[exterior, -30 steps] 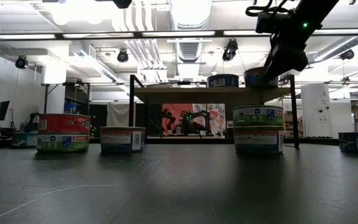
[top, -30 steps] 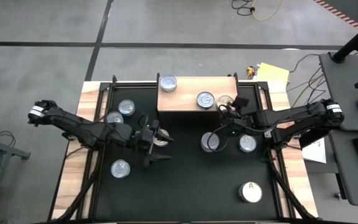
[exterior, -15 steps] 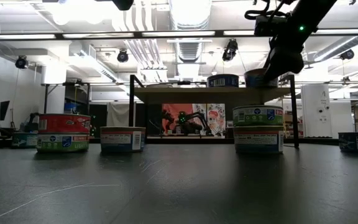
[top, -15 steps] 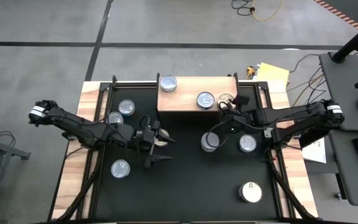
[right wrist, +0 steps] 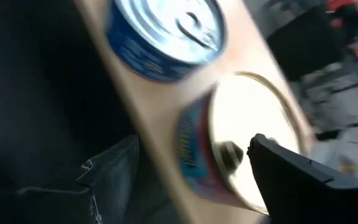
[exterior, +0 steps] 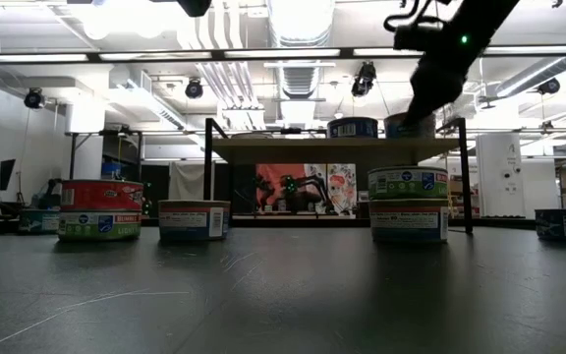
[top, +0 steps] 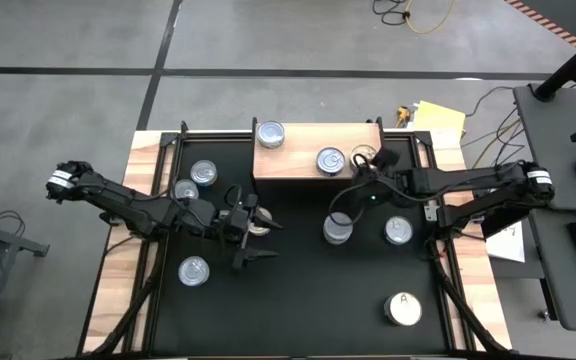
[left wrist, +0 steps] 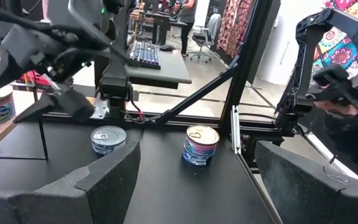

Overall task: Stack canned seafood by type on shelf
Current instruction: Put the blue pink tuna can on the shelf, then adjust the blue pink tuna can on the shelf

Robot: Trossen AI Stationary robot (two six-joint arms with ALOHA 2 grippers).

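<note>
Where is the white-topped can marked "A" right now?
In the high view, the white-topped can sits alone on the black tabletop's near right corner, far from the shelf.
</note>
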